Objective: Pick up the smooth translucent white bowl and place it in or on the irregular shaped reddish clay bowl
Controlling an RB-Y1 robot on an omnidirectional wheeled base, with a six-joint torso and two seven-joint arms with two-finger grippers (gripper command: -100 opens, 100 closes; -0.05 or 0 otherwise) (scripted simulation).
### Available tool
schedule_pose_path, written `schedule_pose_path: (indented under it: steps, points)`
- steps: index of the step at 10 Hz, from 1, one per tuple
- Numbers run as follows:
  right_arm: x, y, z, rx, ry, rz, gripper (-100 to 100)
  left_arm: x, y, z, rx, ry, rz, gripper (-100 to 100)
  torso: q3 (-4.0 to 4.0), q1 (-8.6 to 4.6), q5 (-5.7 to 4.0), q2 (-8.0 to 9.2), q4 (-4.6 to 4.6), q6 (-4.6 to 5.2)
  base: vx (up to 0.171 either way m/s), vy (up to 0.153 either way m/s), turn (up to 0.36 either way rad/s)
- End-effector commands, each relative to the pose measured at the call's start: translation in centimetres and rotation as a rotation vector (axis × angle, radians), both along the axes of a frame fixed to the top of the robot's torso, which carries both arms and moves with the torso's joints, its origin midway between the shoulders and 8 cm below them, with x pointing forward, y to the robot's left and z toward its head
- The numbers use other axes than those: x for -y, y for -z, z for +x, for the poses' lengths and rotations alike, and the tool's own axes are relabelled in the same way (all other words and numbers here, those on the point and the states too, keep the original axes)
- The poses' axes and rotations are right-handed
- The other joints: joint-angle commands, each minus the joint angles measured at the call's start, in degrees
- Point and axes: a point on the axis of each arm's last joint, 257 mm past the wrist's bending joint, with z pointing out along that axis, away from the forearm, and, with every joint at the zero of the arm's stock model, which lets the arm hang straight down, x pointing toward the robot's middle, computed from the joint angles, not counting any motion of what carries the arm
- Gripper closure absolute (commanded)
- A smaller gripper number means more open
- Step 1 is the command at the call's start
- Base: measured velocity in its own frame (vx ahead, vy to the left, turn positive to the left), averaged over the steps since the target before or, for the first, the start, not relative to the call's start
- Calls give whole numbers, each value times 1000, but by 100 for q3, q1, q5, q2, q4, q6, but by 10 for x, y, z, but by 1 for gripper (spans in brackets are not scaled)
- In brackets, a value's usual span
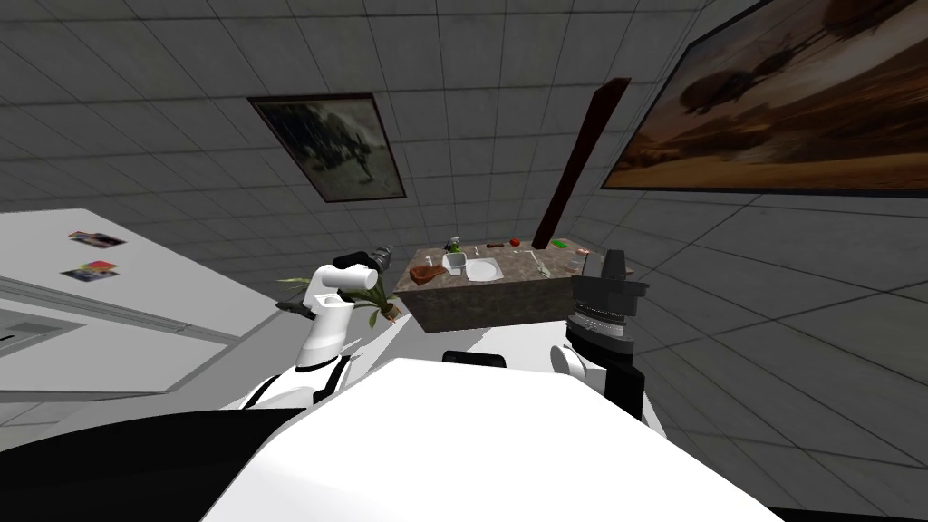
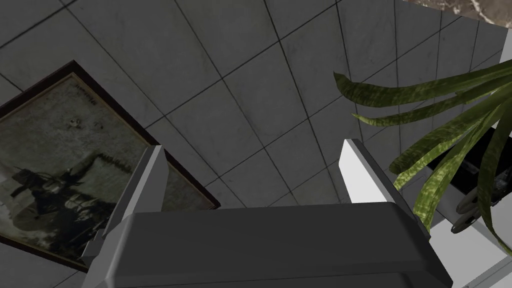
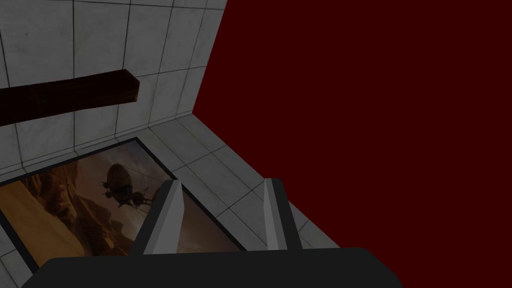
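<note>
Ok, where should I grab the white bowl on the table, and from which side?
Probably the rim, from above: the white bowl sits upright, open and shallow on the table. Pinch its right edge, which is clear; the reddish bowl and a white container crowd its left.

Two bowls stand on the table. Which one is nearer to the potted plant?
The reddish bowl, at the end of the table beside the potted plant. The white bowl sits further along, past a white square container.
</note>
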Motion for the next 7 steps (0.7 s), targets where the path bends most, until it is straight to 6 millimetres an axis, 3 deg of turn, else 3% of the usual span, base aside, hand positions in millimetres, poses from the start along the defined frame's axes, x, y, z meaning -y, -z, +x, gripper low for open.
schedule_pose_path:
  steps: [1,7]
  points:
    - [0,0,0,0,0,0,0,-2,8,-3,-31,-12,-8,-100,0,0,0,0,0,0,14,-36,9]
    - [0,0,0,0,0,0,0,-26,36,-14,-188,-85,-81,-100,-3,-11,-2,-5,-1,2,32,-94,-65]
